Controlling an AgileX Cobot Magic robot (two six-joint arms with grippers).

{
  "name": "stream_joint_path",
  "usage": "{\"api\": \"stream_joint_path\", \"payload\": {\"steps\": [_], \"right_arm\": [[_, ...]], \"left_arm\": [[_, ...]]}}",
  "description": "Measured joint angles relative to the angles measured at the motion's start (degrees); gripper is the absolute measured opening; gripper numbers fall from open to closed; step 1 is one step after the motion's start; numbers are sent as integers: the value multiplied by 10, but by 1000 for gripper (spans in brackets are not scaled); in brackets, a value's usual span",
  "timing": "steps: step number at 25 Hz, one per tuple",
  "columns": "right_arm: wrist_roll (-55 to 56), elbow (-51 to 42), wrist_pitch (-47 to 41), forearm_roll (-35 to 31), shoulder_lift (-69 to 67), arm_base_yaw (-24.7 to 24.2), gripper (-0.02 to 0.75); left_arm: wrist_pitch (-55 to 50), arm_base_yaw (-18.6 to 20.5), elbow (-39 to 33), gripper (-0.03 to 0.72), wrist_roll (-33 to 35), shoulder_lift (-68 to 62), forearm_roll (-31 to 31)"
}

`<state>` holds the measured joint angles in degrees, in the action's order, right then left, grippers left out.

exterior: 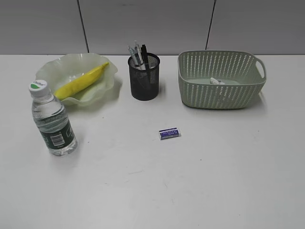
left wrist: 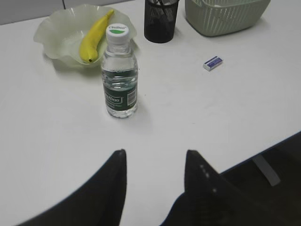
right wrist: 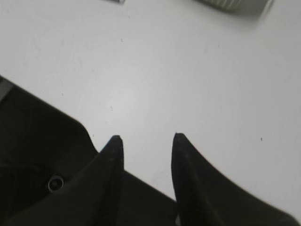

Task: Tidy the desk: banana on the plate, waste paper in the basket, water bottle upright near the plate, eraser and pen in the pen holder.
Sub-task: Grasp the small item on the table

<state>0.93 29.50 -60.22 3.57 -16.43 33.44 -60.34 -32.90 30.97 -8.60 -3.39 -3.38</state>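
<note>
Nearest the cameras, both arms hang back over the bare near part of the counter [exterior: 200, 191], out of sight in the exterior view. The left gripper [left wrist: 155, 157] has its jaws spread with nothing between them, and the right gripper [right wrist: 146, 141] likewise stands parted and empty above plain white surface.

Just beyond the left gripper, the water bottle [exterior: 51, 120] stands upright on its base, cap on, just in front of the plate [exterior: 52, 67], so that part looks done.

Mid-counter, well apart from everything, lies the eraser [exterior: 170, 133], flat in its blue and white sleeve. It is the 1 item left out of place, so the step in hand is judged to be picking it up and dropping it into the pen holder [exterior: 144, 78].

To do it well, the left gripper seems better placed, since the whole eraser shows in its view. Come straight down over it, jaws across the short sides, and close low enough to catch such a thin block without scraping the counter. Then lift clear above the holder's rim, aim for a gap beside the pens [exterior: 137, 53] standing in it, and release low so the cup is not knocked.

Farther back, the banana [exterior: 82, 81] lies in the plate. In the basket [exterior: 224, 90], a small white scrap, probably the waste paper [exterior: 217, 81], rests on the floor.
</note>
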Motion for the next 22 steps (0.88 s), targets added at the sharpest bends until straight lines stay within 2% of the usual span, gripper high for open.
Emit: {"api": "stream_joint_path", "payload": {"steps": [3,6,11,17,22], "right_arm": [[0,-2,4,0,89,0,288],[-2,-2,5,0,150,0,288],[-2,-2,5,4,168,0,288],[-2,-3,5,5,168,0,287],[-2,-3,6,5,168,0,287]], "left_arm": [[38,0,11,309,5,-70,16],[151,0,23,309,38,-176,58],[299,-2,76,309,155,-420,155],[303,-53,247,309,302,-745,180],[247,-84,424,375,335,-955,156]]}}
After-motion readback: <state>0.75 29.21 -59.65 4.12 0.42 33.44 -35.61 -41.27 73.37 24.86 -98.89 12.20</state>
